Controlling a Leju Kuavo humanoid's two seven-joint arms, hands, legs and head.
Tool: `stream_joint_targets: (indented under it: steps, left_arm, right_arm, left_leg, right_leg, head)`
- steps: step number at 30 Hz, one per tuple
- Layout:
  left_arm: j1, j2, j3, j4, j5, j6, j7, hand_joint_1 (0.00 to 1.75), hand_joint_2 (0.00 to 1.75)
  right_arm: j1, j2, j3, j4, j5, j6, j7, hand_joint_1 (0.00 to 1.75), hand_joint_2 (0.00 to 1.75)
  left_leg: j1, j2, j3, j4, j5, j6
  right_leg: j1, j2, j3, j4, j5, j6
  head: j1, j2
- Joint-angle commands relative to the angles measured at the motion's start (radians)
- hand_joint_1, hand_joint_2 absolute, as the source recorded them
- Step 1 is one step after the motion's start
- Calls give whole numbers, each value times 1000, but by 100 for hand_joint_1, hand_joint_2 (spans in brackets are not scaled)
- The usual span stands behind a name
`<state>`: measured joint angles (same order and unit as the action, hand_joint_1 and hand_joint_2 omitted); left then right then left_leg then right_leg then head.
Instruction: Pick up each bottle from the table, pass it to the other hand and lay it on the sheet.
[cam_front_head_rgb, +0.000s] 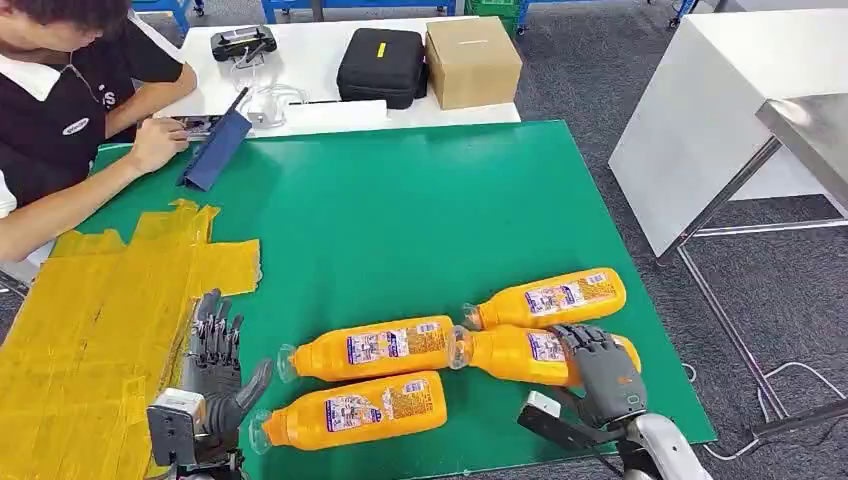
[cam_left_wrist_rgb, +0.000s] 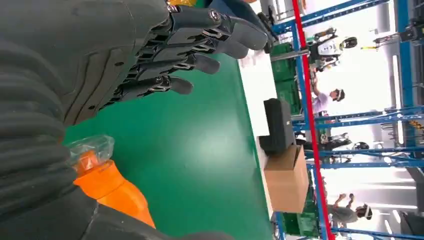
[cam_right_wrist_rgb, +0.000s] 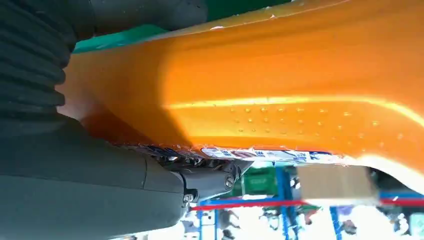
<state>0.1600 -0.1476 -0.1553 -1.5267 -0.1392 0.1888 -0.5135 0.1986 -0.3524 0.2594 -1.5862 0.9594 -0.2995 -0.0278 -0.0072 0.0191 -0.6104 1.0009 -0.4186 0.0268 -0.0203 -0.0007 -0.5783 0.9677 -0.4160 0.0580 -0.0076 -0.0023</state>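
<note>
Under our right hand (cam_front_head_rgb: 598, 372) a bottle (cam_front_head_rgb: 520, 352) lies crosswise, fingers wrapped on it; left hand (cam_front_head_rgb: 215, 375) spread.

Grasped bottle (cam_front_head_rgb: 520, 353): middle covered by the right hand (cam_front_head_rgb: 598, 372) — label partly hidden.
Left hand (cam_front_head_rgb: 215, 375): wrist cut off by the lower edge.
Person (cam_front_head_rgb: 70, 110): cropped at the top-left corner.
</note>
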Motion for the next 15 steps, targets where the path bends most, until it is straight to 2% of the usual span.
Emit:
stream_joint_targets:
  steps: [1,2,4,15]
  left_arm:
    - [-5,18,-25,30,-31,0,14,0,175]
    - [-16,30,-52,37,-51,-7,17,0,175]
    - [-32,30,-70,47,-61,-2,25,0,175]
    - [-34,34,-74,48,-62,1,28,0,175]
  right_arm:
    - [-82,283,-135,7,-280,-32,-162,175,175]
    - [-105,315,-124,21,-333,-17,-180,175,175]
    - [-132,335,-105,47,-337,-18,-179,175,175]
    - [-123,326,-111,48,-345,-26,-186,175,175]
  left_leg:
    - [2,1,4,0,-2,-3]
    - [2,3,2,-1,-1,-3]
    - [2,2,2,-1,0,-2]
    - [1,-1,1,-1,0,-2]
  right_leg:
    - [2,3,3,0,-1,-4]
    - [2,4,1,-1,0,-3]
    - [2,3,0,-1,1,-2]
    - [1,0,1,0,-1,-2]
  head:
    - [0,0]
    - [0,0]
    - [0,0]
    - [0,0]
